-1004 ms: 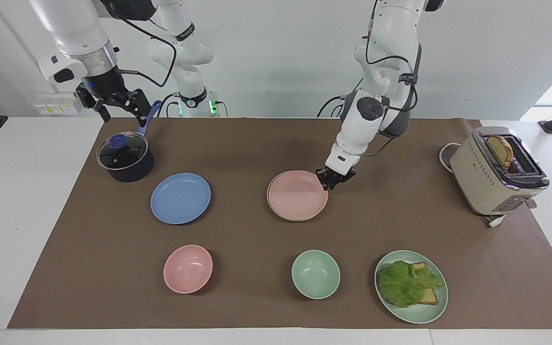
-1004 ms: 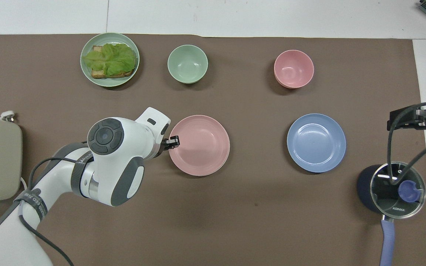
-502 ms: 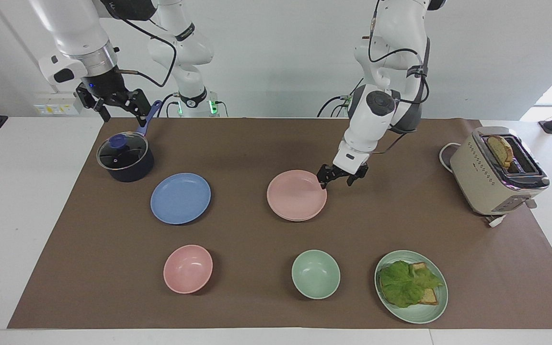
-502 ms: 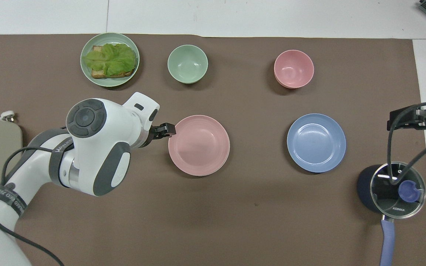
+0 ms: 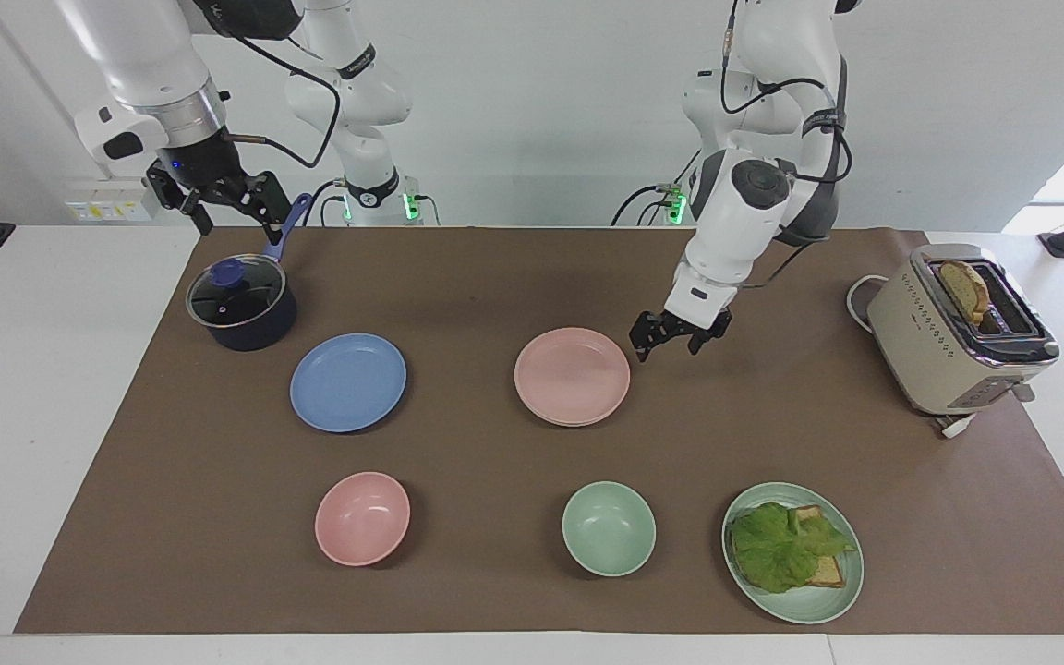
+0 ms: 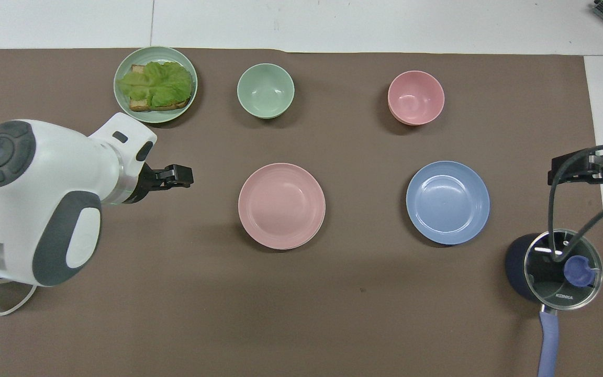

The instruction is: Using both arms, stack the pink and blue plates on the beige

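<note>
- the left gripper (image 5: 669, 344) hung well above the table with its jaws wide apart and nothing in them; the pink plate (image 5: 573, 376) lay just beside those jaws, on the right arm's side of them
- only a thin pale rim showed under the pink plate; i think that was the beige plate (image 5: 576, 424)
- the right gripper (image 5: 236, 222) waited, jaws open and empty, high up, beyond the pot's side away from its handle (image 5: 290, 226); the blue plate (image 5: 348, 382) lay well apart from them
- those jaws could bump the pot on the way down; the blue plate's thin edge could slip out; put down off the middle, it could slide off the pile
- the pot (image 5: 241, 300) had its lid on; the pink bowl (image 5: 362, 517) and green bowl (image 5: 609, 528) were empty; the green plate (image 5: 772, 605) held lettuce (image 5: 781, 545) and bread; the toaster (image 5: 952, 332) held a slice
</note>
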